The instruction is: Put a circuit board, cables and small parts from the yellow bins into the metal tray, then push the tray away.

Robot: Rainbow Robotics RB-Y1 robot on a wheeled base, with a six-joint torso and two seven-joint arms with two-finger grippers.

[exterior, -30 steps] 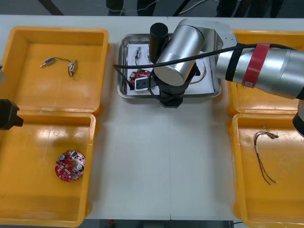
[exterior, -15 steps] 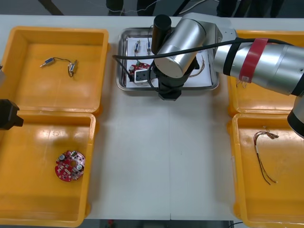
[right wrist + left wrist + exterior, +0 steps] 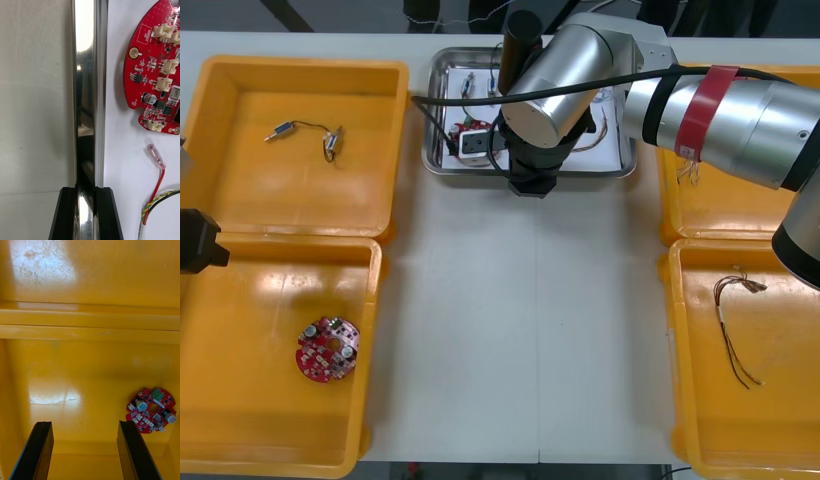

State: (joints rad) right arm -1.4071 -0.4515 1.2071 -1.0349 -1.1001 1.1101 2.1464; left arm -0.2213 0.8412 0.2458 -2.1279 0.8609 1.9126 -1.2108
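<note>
The left gripper (image 3: 84, 423) hangs well left of the tray (image 3: 600, 171), over the near left bin (image 3: 280, 250). Its fingers are wide apart with nothing between them. A board (image 3: 327, 350) lies flat in that bin, on the side of the gripper toward the tray. The far left bin (image 3: 300, 62), just left of the tray, holds a black cable (image 3: 305, 132) with metal ends.

The tray, white inside, stands at the far edge of the table (image 3: 520, 330), between the two far bins. In it lie a second board (image 3: 153, 75) near the tray's left wall, a red and yellow cable (image 3: 159, 183) beside that board, and what look like small parts (image 3: 469, 85) by the tray's far wall.

The right gripper (image 3: 87, 191) is at the tray's near wall. Its fingers are clamped on the rim, one inside the tray and one outside.

The far right bin (image 3: 710, 215) is just right of the tray. The near right bin (image 3: 780, 440), right of the tray and nearer the robot, holds a thin cable (image 3: 733, 325).
</note>
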